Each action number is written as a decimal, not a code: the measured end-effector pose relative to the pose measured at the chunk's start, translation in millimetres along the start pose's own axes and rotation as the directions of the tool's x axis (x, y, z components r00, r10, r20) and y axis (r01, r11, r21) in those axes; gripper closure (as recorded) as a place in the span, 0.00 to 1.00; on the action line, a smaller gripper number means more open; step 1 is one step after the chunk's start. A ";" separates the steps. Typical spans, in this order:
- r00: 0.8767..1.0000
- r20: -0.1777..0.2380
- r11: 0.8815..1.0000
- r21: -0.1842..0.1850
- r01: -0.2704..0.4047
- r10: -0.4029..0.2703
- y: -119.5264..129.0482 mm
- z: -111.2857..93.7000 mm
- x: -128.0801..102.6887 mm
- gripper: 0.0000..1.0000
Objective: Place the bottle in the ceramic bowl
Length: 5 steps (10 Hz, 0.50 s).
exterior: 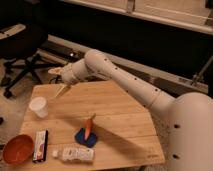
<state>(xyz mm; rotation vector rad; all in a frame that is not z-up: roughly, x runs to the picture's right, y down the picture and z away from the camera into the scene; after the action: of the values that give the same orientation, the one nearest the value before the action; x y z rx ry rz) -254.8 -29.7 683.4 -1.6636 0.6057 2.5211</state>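
The bottle lies on its side near the front edge of the wooden table, white cap to the left. The orange-red ceramic bowl sits at the table's front left corner, left of the bottle. My gripper hangs over the table's back left part, far behind the bottle and bowl, holding nothing that I can see.
A white cup stands on the left of the table. A flat black-and-white box lies between bowl and bottle. A dark blue holder with an orange carrot-like piece stands just behind the bottle. An office chair stands at the back left.
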 end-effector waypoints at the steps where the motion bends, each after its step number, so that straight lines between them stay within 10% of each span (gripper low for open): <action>1: 1.000 0.000 1.000 0.000 0.000 0.000 0.0 0.0 0.0 0.20; 5: 0.999 0.049 0.999 0.047 0.003 -0.005 -8.0 1.1 5.9 0.20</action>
<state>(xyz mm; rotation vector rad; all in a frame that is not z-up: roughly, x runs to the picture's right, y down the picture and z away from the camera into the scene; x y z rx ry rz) -256.1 -22.9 676.2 -1.5816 0.6509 2.5159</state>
